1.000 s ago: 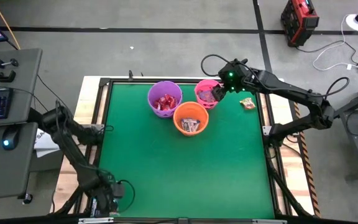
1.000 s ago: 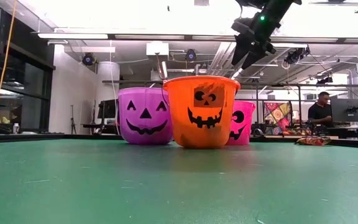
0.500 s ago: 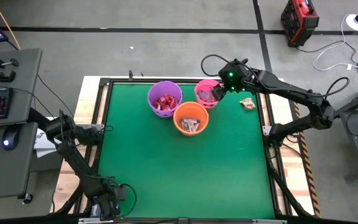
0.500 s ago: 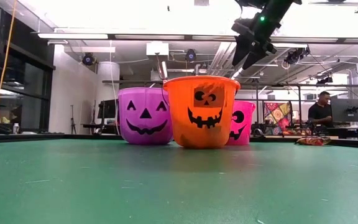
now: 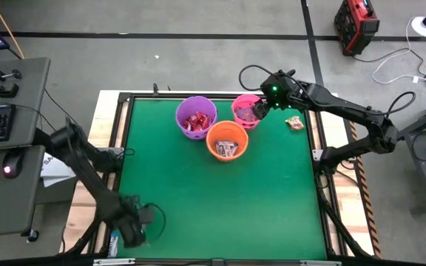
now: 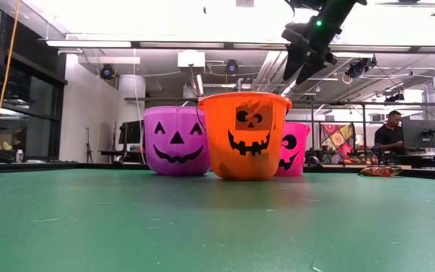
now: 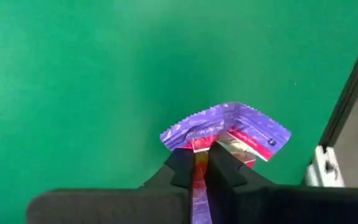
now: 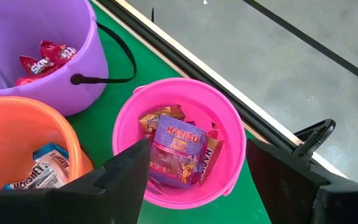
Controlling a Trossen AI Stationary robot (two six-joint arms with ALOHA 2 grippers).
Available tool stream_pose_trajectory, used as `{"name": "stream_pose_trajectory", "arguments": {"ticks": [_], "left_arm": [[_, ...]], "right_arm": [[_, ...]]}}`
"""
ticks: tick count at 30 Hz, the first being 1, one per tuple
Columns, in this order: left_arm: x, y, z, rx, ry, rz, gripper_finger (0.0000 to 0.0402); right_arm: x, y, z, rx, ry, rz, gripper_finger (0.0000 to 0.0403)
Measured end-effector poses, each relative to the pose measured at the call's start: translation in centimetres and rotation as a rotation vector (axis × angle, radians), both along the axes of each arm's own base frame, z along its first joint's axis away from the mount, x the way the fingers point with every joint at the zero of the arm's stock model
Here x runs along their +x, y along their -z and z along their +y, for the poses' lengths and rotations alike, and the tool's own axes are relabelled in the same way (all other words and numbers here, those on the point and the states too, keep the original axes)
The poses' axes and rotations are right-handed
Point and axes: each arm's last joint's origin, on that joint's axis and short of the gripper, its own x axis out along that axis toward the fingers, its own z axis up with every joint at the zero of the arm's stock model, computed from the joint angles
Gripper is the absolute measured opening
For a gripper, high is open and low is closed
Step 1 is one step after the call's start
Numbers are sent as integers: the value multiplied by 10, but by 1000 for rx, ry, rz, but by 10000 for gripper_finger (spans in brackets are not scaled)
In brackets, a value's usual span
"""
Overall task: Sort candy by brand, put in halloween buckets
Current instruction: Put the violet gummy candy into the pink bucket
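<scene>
From above, we see the right gripper hanging over the pink bucket, beside the purple bucket and orange bucket; one stray candy lies near the table edge and risks being missed.

At table level, that gripper sits high, fingers spread and empty.

The left wrist shows the left gripper pinching a purple-wrapped candy by one edge; such a thin hold could slip in transit.

The right wrist view shows Haribo packets inside the pink bucket.
</scene>
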Motion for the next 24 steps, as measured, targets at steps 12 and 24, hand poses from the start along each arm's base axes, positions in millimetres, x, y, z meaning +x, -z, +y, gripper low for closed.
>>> {"name": "stream_pose_trajectory", "arguments": {"ticks": [12, 24], "left_arm": [[41, -100, 171, 281, -215, -510, 1], [146, -150, 294, 608, -226, -1120, 0]], "right_arm": [[2, -15, 8, 18, -60, -162, 259], [-18, -63, 28, -88, -50, -494, 259]]}}
